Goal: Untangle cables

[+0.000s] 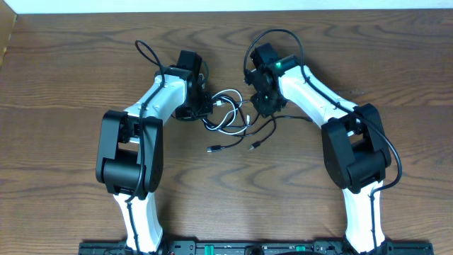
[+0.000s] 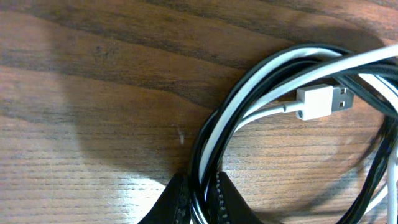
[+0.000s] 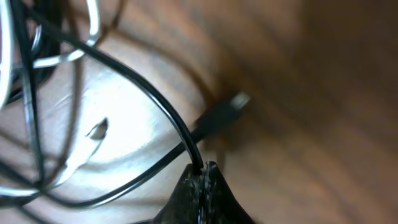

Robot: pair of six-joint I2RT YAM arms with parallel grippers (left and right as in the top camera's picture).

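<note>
Tightly, left end effector (image 2: 199,190) pinches cables (image 2: 217,130).

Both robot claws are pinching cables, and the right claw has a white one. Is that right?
Not quite. The right gripper pinches a black cable, not a white one, as the right wrist view shows. The left gripper does pinch cables too.
</note>
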